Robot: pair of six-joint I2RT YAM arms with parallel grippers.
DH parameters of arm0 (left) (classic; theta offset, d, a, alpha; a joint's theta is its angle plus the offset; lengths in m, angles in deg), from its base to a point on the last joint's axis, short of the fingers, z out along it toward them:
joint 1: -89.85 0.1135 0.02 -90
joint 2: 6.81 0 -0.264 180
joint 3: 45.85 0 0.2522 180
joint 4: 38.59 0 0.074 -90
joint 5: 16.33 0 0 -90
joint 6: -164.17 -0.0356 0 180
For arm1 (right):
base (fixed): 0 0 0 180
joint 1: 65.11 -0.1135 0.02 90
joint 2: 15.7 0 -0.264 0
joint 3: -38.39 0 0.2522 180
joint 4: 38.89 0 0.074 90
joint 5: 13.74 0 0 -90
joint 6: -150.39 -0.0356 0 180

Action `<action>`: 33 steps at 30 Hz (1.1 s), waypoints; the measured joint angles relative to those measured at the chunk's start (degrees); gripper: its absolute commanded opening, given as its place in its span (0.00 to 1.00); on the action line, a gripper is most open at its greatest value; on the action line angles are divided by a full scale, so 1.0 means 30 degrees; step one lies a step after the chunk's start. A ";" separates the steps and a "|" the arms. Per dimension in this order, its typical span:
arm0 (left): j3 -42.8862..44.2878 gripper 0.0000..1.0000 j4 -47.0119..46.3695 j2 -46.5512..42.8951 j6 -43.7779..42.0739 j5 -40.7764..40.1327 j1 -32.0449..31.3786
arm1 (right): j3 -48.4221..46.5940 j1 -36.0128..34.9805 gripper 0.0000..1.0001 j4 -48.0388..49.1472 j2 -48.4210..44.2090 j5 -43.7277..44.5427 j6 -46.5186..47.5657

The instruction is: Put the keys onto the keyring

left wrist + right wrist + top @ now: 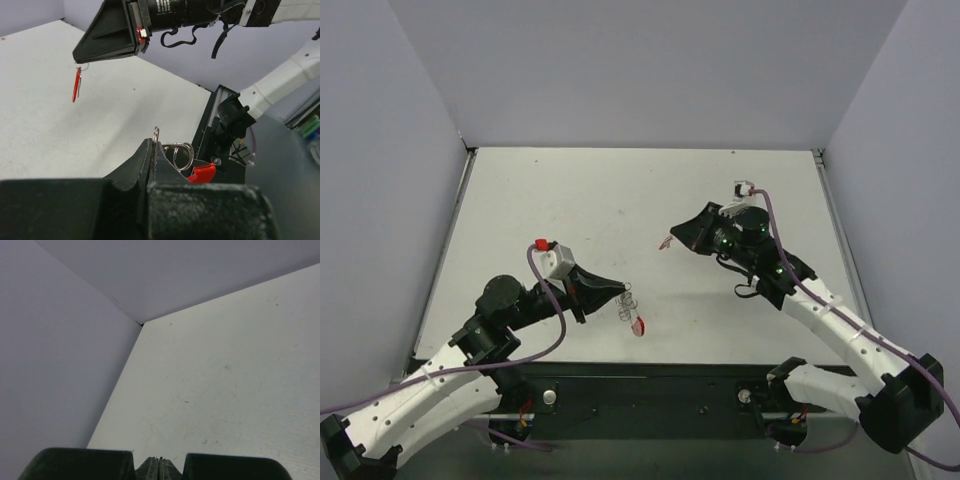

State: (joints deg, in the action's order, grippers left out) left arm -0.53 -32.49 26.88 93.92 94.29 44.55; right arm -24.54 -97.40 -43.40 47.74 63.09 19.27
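My left gripper (620,289) is shut on one thin silver ring of the keyring (638,325). The bunch of wire rings (181,152) and the red curved clip (202,172) hang just past the shut fingertips in the left wrist view. My right gripper (672,238) hovers to the upper right, also shut. The keys (76,85), a tiny red tag, dangle from its tip by a small loop and show as a red speck (665,243) in the top view. In the right wrist view the shut fingertips (152,469) point at bare table and the keys are hidden.
The white table (620,200) is boxed in by pale walls on the left, far and right sides. A black rail (650,385) with the arm bases runs along the near edge. The two gripper tips stand roughly a hand's width apart above the table's middle.
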 measured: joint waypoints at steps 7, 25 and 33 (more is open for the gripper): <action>0.0335 0.00 -0.1800 0.1749 -0.1035 0.1260 -0.2135 | 0.3198 0.0000 0.00 0.4269 -0.3781 -0.1362 -0.1486; 0.2280 0.00 -0.2295 0.3956 -0.2790 -0.1902 -0.4517 | 0.5013 -0.0022 0.00 1.0703 -0.4561 -0.4255 -0.3504; 0.2280 0.00 -0.2878 0.5231 -0.2055 -0.5027 -0.4692 | 0.2557 -0.0823 0.00 0.4146 -0.4721 -0.1778 -0.3031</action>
State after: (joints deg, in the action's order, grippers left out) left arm 6.31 -41.12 42.57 87.76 79.21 30.48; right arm -16.87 -99.87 -30.96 33.57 57.76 10.18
